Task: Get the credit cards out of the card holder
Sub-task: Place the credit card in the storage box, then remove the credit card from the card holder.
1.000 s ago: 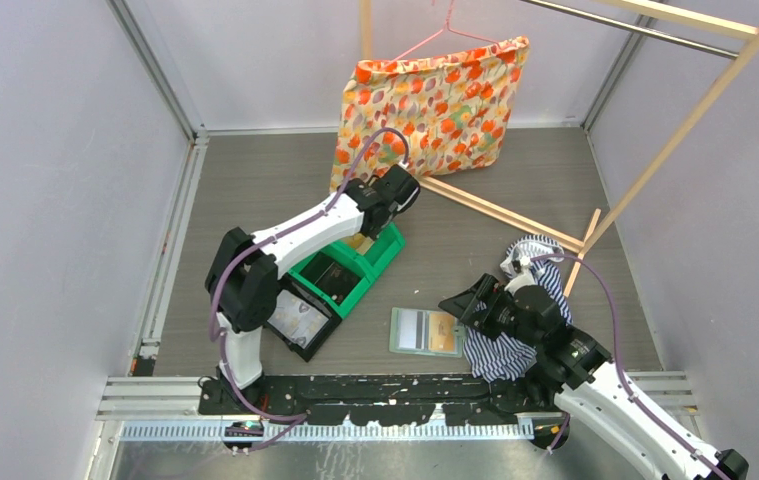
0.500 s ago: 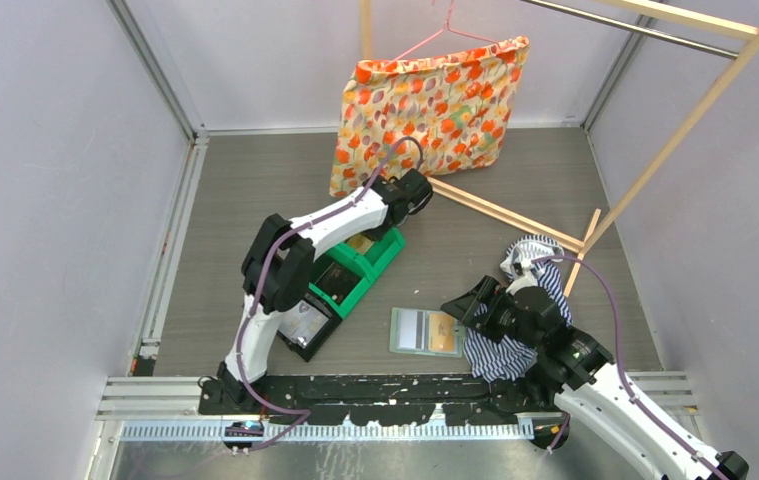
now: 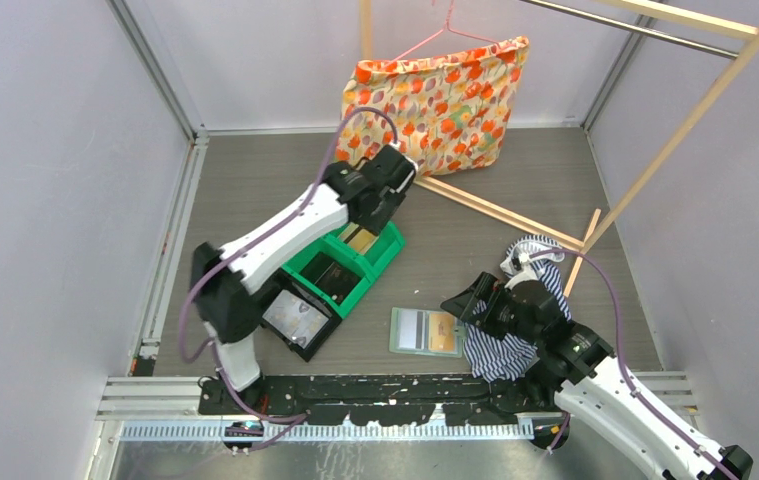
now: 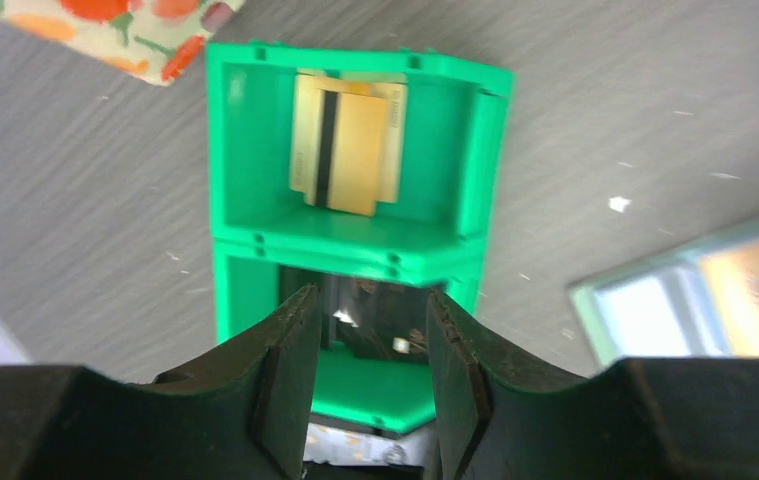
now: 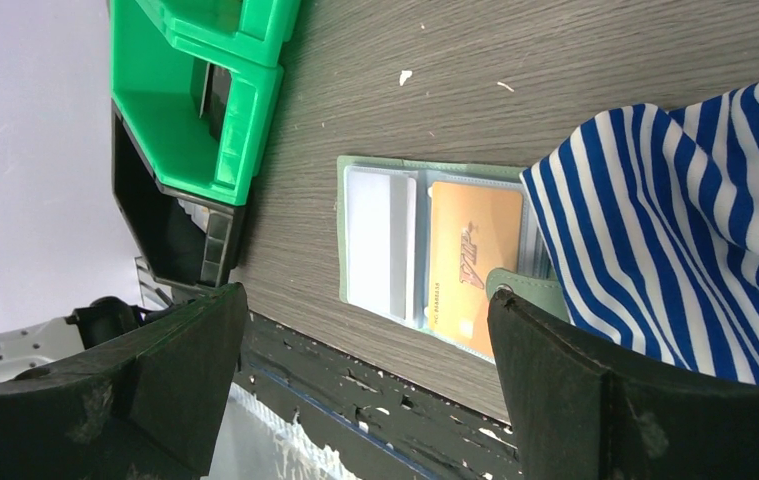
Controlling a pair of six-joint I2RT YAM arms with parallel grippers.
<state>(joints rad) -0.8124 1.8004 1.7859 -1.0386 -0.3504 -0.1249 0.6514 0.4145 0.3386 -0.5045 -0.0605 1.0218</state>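
Credit cards show in the card holder, which lies open and flat on the bench near the arm bases, one edge touching a blue-striped cloth. A tan-gold one sits beside a greyish-white one. Another gold card stands leaning in the far compartment of the green bin. The left hand hangs above the bin, released, with nothing between its parted fingers. The right hand hovers over the holder, spread wide and empty. A black tray sits against the bin's near end.
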